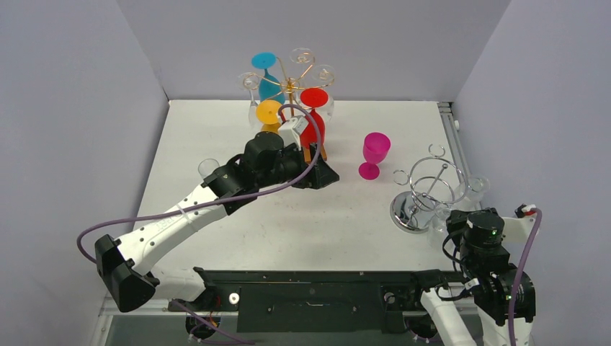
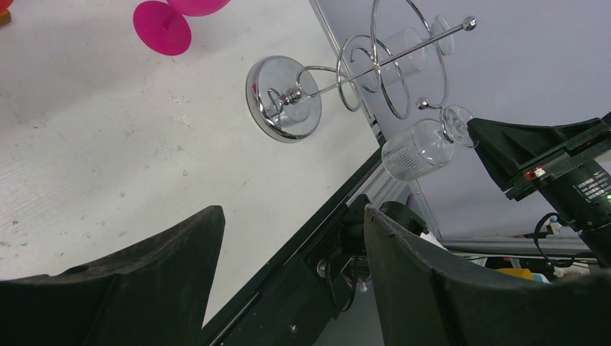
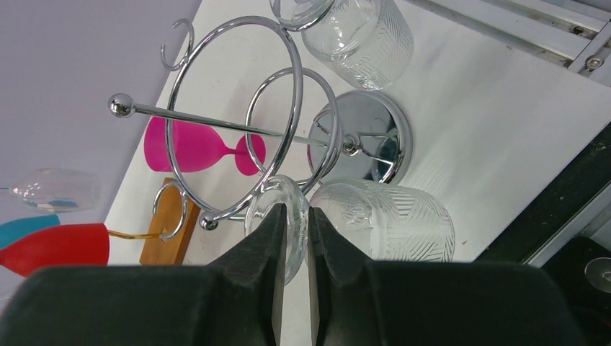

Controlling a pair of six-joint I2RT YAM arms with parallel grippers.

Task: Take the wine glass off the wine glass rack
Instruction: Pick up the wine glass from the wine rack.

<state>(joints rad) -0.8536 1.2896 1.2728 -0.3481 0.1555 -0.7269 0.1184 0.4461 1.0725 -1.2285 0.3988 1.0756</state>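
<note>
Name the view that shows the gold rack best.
Top external: the rack shows nearly whole, curled arms and hanging glasses, its base partly behind the left arm. Right wrist catches only its wooden base, a bit of wire and some hanging glasses; left wrist barely a corner.

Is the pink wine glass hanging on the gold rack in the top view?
No, the pink wine glass stands upright on the table, to the right of the gold rack and apart from it.

Rack (image 1: 290,85) (gold wire), chrome stand (image 3: 385,122) — glossy
</note>
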